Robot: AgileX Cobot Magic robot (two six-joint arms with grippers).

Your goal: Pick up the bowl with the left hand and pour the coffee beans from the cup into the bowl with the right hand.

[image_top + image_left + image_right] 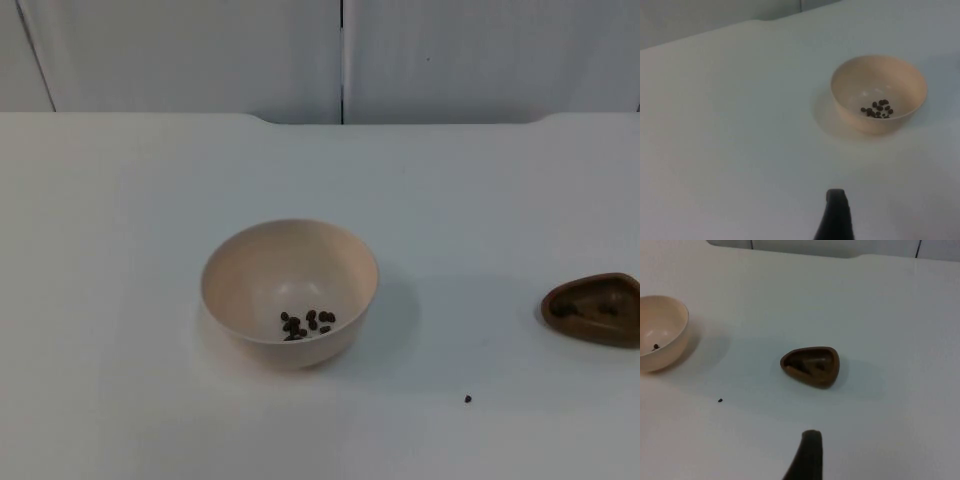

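Note:
A beige bowl stands on the white table near its middle, with a small heap of coffee beans on its bottom. A brown, teardrop-shaped cup sits upright to the right on the table, well apart from the bowl. In the left wrist view the bowl and its beans lie some way off from my left gripper, which holds nothing. The right wrist view has the cup a short way beyond my right gripper, and the bowl off to one side. Nothing is held.
One stray coffee bean lies on the table between bowl and cup, nearer the front; the same bean is in the right wrist view. The grey partition wall closes the table at the back.

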